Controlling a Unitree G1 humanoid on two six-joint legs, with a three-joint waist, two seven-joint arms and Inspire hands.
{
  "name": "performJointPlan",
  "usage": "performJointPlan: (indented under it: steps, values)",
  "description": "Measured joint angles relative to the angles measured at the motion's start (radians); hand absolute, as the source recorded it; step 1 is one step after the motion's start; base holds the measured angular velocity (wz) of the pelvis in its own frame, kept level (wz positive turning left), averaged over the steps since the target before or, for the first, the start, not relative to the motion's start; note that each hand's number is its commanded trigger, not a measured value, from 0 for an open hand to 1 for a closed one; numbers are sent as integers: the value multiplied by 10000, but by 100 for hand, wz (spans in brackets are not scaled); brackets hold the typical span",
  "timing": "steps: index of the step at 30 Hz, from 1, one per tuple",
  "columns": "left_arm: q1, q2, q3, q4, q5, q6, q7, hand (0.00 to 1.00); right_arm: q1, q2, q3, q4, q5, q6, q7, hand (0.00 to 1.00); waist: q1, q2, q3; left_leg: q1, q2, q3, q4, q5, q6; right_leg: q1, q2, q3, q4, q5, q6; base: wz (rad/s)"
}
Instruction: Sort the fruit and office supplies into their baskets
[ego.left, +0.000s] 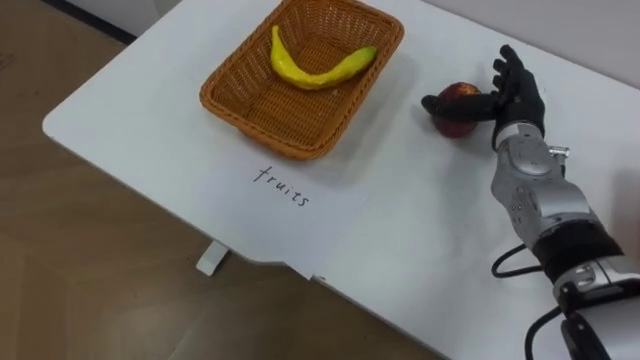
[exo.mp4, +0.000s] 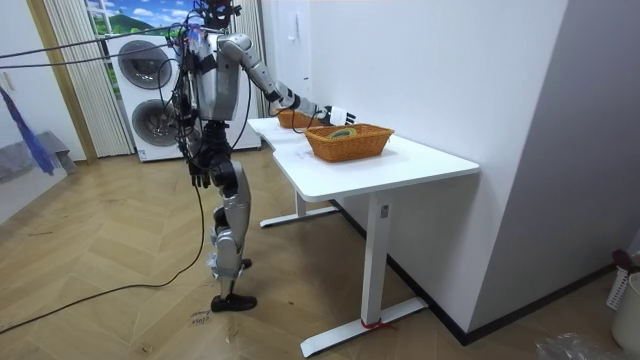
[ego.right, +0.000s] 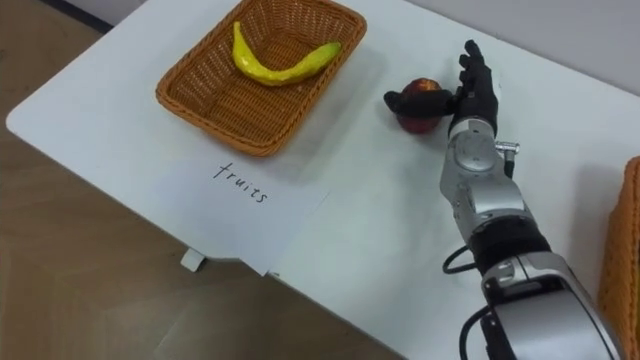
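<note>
Woven tan wicker basket, far left on the white table, holds a curved yellow banana. To its right, the right hand brackets a round red apple resting on the tabletop, fingers straight, thumb spread alongside. The left hand hangs at the robot's side, its grasp unreadable.

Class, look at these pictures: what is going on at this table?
A humanoid robot stands at a white table, sorting fruit. Its right hand is at a red apple resting on the table, thumb on one side and straight fingers on the other. A banana already lies in the wicker basket beside it.
</note>
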Motion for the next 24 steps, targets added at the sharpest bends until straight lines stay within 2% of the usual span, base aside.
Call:
performJointPlan:
  steps: [6,11,16,19,21,24]
  values:
    - [-61,21,11,53,21,13,-65,0,2,-136,38,38,-671,10,366,0,21,92,-13,-17,4,3,16,0,0,-14,3,16,7,1,-2,0]
    - [-134,25,3,198,19,-8,-87,0,1,-178,402,118,-1204,-11,437,0,44,89,-14,14,5,31,11,0,0,-12,0,56,11,1,-2,-1]
    - [-382,55,-48,493,-125,-6,-84,0,-12,-175,843,467,-2117,-126,428,0,117,10,11,62,49,234,8,1,1,-13,1,178,16,5,-8,-6]
    - [-680,106,-56,888,-262,-160,-81,0,-12,-144,967,746,-2312,-212,425,0,145,-78,23,105,49,246,9,1,1,39,-1,166,23,9,-14,0]
    - [-779,140,-55,947,-375,-198,-72,0,-9,-135,966,824,-2313,-266,407,0,200,-143,55,107,57,254,8,0,1,33,2,160,28,10,-16,0]
    - [-905,140,-54,1040,-389,-202,-58,0,-4,-157,944,896,-2402,-270,331,0,273,-173,58,80,64,246,-6,-3,0,7,8,110,34,20,-30,0]
